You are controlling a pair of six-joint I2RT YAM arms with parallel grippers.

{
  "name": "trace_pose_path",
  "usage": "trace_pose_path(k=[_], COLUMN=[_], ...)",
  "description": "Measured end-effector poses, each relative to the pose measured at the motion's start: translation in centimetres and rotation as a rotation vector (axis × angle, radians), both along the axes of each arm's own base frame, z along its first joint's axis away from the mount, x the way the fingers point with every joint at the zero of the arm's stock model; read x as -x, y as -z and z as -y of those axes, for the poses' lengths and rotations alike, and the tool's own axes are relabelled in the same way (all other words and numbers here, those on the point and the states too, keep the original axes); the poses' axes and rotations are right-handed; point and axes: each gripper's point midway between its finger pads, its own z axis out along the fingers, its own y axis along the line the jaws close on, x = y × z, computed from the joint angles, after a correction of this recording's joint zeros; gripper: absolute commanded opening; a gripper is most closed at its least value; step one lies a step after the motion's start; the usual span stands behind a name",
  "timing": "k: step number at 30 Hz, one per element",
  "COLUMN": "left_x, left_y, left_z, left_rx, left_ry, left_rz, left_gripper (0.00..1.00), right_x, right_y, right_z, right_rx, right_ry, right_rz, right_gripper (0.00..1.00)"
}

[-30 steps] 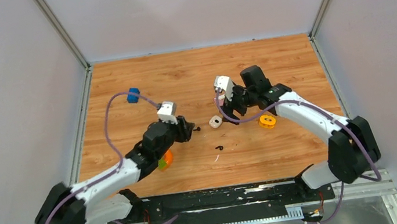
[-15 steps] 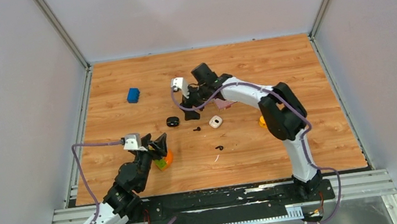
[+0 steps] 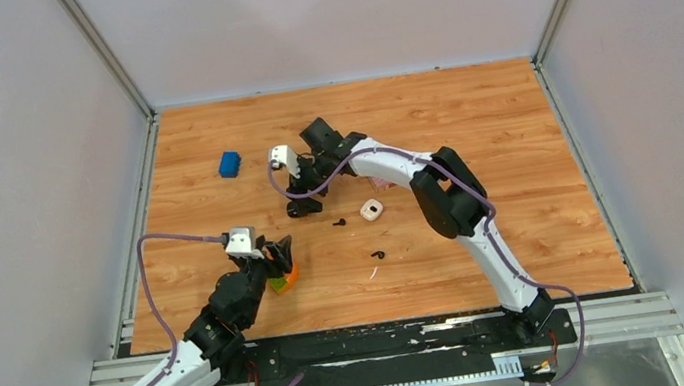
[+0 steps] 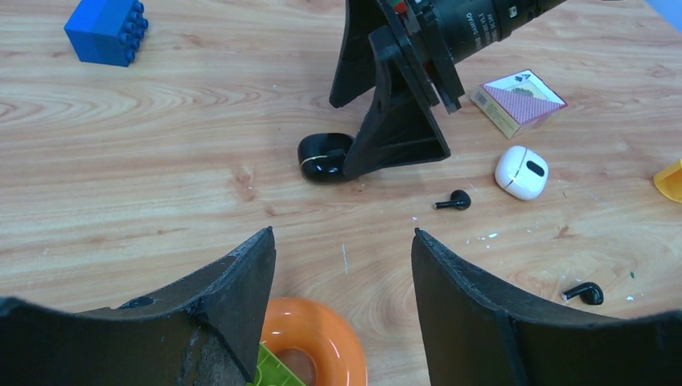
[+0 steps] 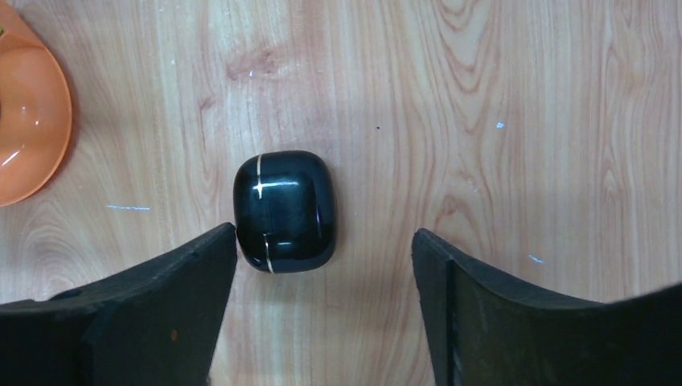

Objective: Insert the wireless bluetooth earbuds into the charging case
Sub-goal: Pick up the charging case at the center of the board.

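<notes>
The black charging case [image 5: 284, 211] lies shut on the wood, a gold seam around it. My right gripper [image 5: 324, 237] is open above it, with the case just beyond the tips and close to the left finger. The left wrist view shows the case [image 4: 324, 156] at the foot of the right gripper [image 4: 394, 121]. Two tiny black earbuds lie loose: one [image 4: 454, 201] near the white case, one [image 4: 585, 293] nearer the front. They also show from the top, the first earbud [image 3: 339, 222] and the second earbud [image 3: 378, 255]. My left gripper [image 4: 342, 241] is open and empty over the orange ring.
A white rounded case [image 3: 372, 210] lies right of the first earbud. A pink card box [image 4: 517, 101] sits behind it. An orange ring [image 4: 318, 342] and green block [image 3: 278, 284] lie under my left gripper [image 3: 281, 252]. A blue block [image 3: 230, 163] is at the back left.
My right arm has swung left across the table and now hangs over the black case. My left arm has pulled back toward the near edge, above the orange ring.
</notes>
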Motion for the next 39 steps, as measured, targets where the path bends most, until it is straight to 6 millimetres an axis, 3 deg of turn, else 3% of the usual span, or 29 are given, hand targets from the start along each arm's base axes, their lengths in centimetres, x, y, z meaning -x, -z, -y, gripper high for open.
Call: trace_pose_path(k=[4,8,14,21,29,34,39], left_x=[0.0,0.0,-0.1,0.0,0.1,0.1,0.0], left_y=[-0.4,-0.8,-0.9,-1.3,-2.1,-2.1,-2.1], left_z=[0.1,0.0,0.1,0.2,0.2,0.1,0.1], left_rx=[0.006,0.015,0.017,0.026,0.050,0.049,0.046], left_ry=[0.003,0.003,0.004,0.012,0.014,0.013,0.010], left_rz=[0.015,0.027,0.032,0.043,0.069,0.069,0.070], left_gripper=[0.68,0.68,0.67,0.66,0.66,0.65,0.65], right_x=[-0.1,0.2,0.9,1.6,2.8,3.9,6.6], right_y=[0.5,1.3,1.5,1.4,1.3,1.4,1.4], right_z=[-0.1,0.0,-0.5,-1.0,-1.8,-1.7,1.2], right_rx=[0.010,0.028,0.030,0.018,-0.002,-0.010,0.022], right_ry=[-0.012,-0.039,-0.096,-0.147,-0.221,-0.248,-0.244], right_rz=[-0.001,0.003,0.041,0.057,0.023,0.004,-0.052], right_gripper=[0.67,0.66,0.74,0.76,0.49,0.41,0.38])
